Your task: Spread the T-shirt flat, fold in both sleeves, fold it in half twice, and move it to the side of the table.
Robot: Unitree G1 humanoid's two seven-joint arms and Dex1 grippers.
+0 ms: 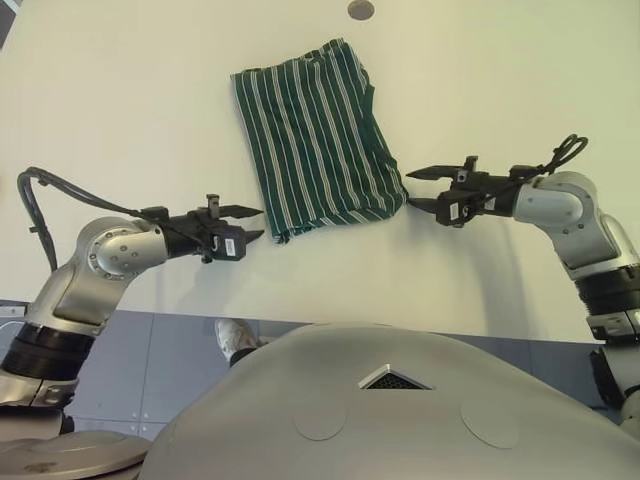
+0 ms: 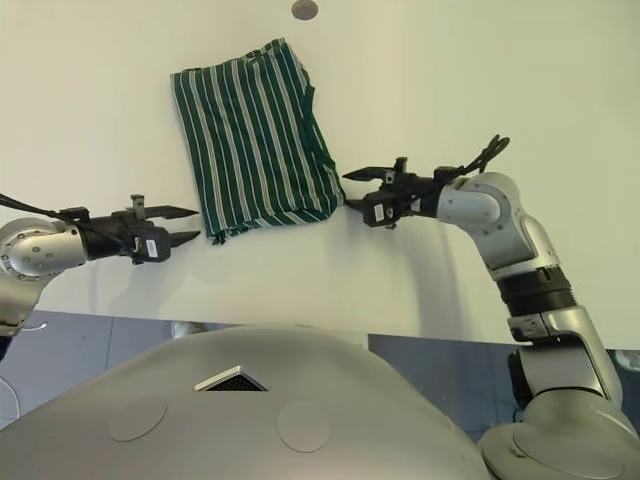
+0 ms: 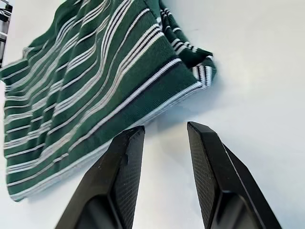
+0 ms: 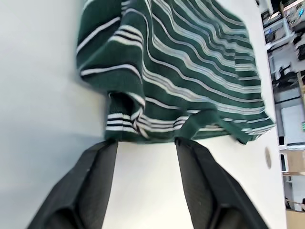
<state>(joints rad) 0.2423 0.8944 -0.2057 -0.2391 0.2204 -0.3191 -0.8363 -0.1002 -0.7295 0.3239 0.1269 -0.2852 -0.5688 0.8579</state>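
A green T-shirt with white stripes lies folded into a compact rectangle on the white table, towards the far middle. My left gripper is open just off the shirt's near left corner, its fingers empty above the table. My right gripper is open at the shirt's near right corner, where bunched layers show right in front of its fingers. Neither gripper holds the cloth.
A small round grey disc sits in the table at the far edge beyond the shirt. The table's near edge runs below both arms, with grey floor tiles beyond it. Bare tabletop extends to both sides of the shirt.
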